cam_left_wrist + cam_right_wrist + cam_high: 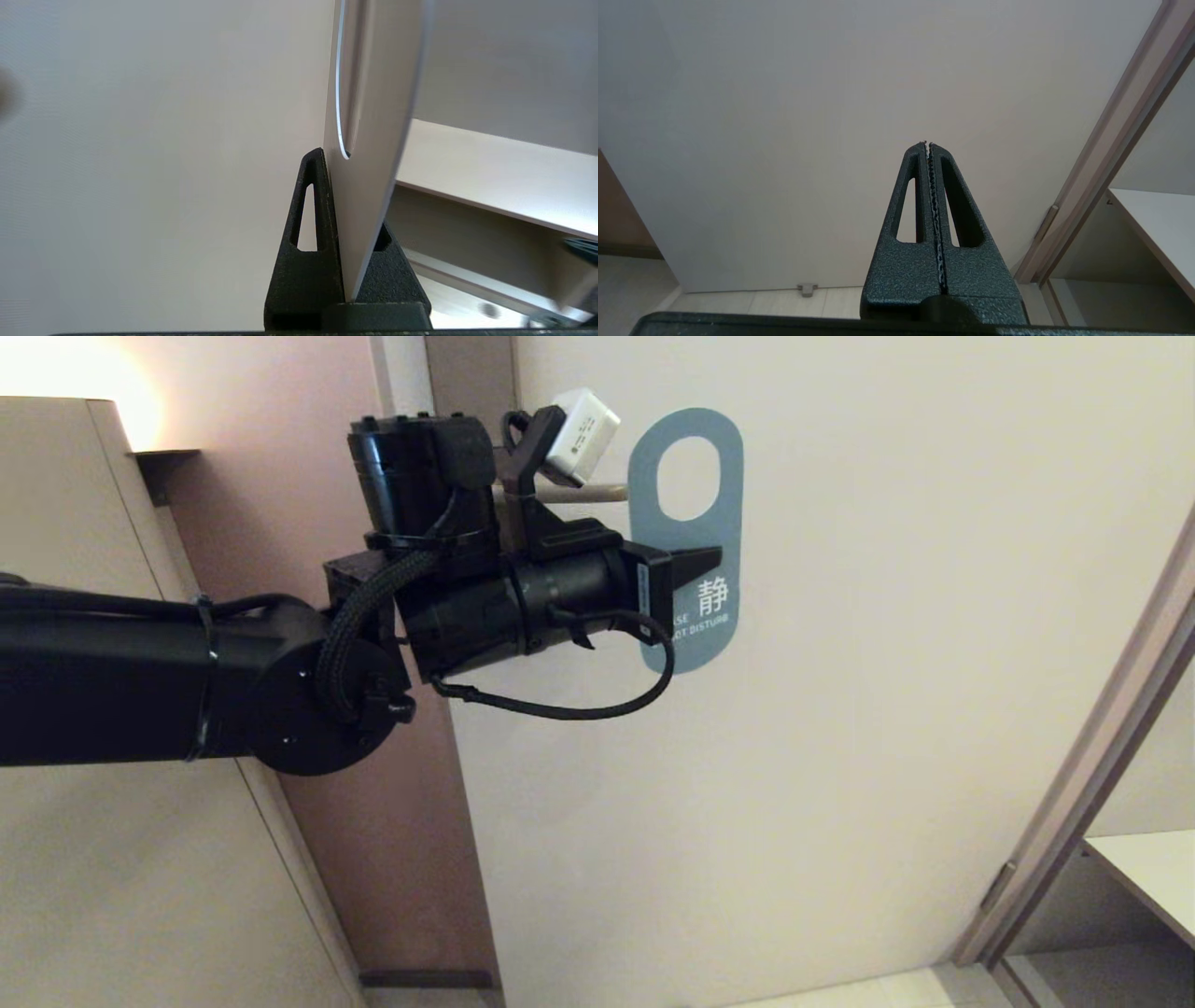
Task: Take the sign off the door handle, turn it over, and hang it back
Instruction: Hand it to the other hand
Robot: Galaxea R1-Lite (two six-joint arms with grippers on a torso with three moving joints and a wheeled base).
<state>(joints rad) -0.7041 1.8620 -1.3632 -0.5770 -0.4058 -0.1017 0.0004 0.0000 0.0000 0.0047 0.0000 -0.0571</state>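
The sign [691, 537] shows its blue side with white "DO NOT DISTURB" lettering and stands upright against the door. My left gripper [695, 569] is shut on its middle, below the oval hole. The hole is empty. The sign's left edge is at the tip of the door handle [588, 493], a beige lever partly hidden behind my wrist. In the left wrist view the sign [369, 140] runs edge-on between the fingers of the left gripper [350, 210]. My right gripper [928, 145] is shut and empty, low down and facing the door; it is out of the head view.
The pale door [887, 691] fills the middle. A brown door frame [1074, 784] and a white shelf [1148, 877] are at the right. A beige cabinet [84, 588] and a brown wall strip [280, 476] are at the left. A small door stop [806, 289] sits by the floor.
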